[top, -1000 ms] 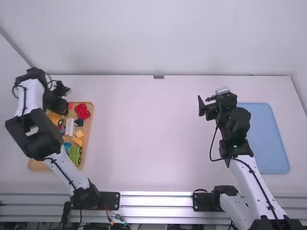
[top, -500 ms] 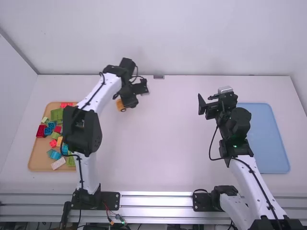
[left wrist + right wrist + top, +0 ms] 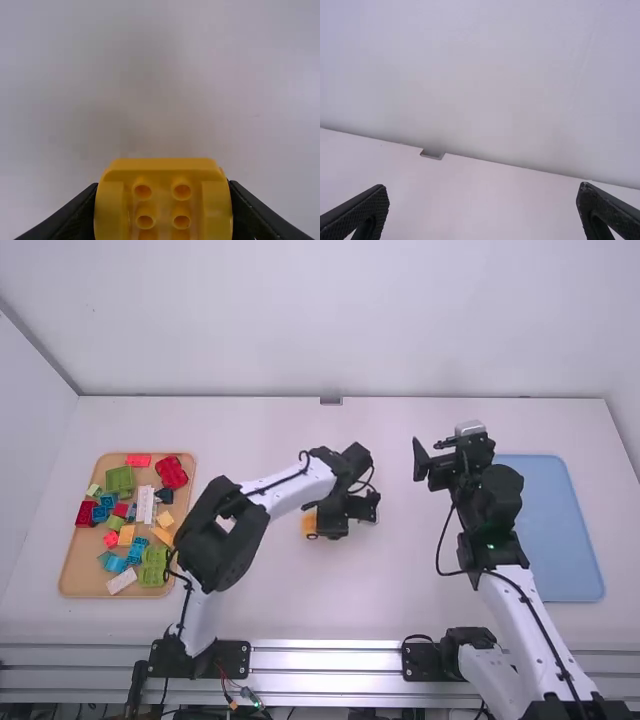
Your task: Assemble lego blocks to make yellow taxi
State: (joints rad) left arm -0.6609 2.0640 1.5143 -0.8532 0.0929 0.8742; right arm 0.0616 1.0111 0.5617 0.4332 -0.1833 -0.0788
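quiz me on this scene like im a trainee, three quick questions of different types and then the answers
1. True or false: the fingers of the right gripper stand apart.

2. Multiple choice: what colour is the held block in the left gripper?
a) green
b) yellow
c) blue

3. Fill in the blank: the loose blocks lie on the tan tray, which is on the ____ arm's side of the table.

Key: 1. true; 2. b; 3. left
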